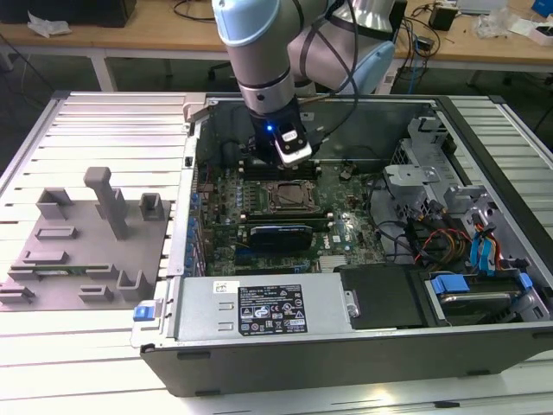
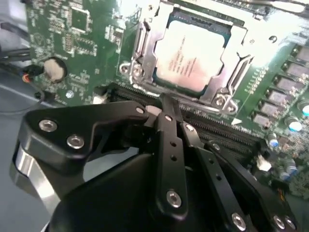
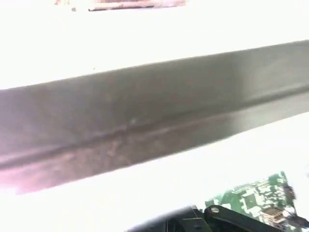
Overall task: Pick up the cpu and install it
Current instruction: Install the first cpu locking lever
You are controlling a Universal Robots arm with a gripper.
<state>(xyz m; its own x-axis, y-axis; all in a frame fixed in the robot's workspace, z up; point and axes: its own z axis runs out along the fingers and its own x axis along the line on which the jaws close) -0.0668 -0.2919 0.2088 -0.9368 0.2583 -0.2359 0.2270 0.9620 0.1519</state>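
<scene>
Your exterior view looks down from high over the open computer case point(image 1: 346, 346), while both wrist views sit close above its motherboard point(image 2: 72, 43), their shared ground.

Even overhead light filled the exterior view, laying soft sheen on the ribbed table point(image 1: 104, 346) and leaving the open computer case point(image 1: 346, 346) shadowed inside; a small blue lamp glowed on the arm's wrist point(image 1: 270, 130). In the second wrist view, glare bleached the cpu point(image 2: 193, 55) and the upper corner, while the gripper point(image 2: 166, 104) sat dark and sharp. The first wrist view was blown out to white around a blurred grey band point(image 3: 154, 111).
</scene>
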